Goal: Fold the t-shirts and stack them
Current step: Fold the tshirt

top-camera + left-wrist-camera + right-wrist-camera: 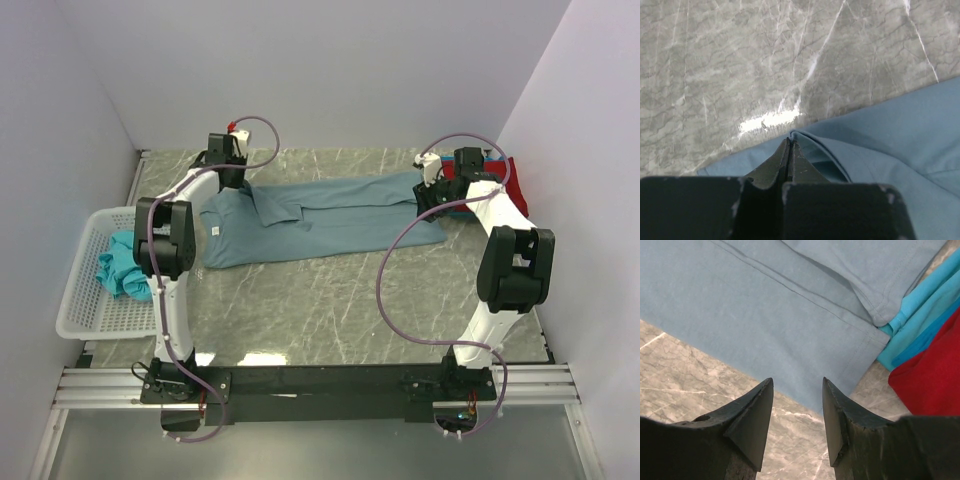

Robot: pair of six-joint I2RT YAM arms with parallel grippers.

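The left jaws are pressed together on a raised fold at the far edge of the slate blue-grey t-shirt [880,150], towards its collar end. The right jaws stand apart over the shirt's hem corner, gripping nothing. The shirt lies spread along the surface [330,310] between them, so a lengthwise fold looks to be in hand. Next the left jaws must open and let go of the fold. A teal t-shirt [920,310] touches that corner, with a red t-shirt [930,375] beside it; either could get caught. A second teal t-shirt [120,265] waits in the white basket [80,300].
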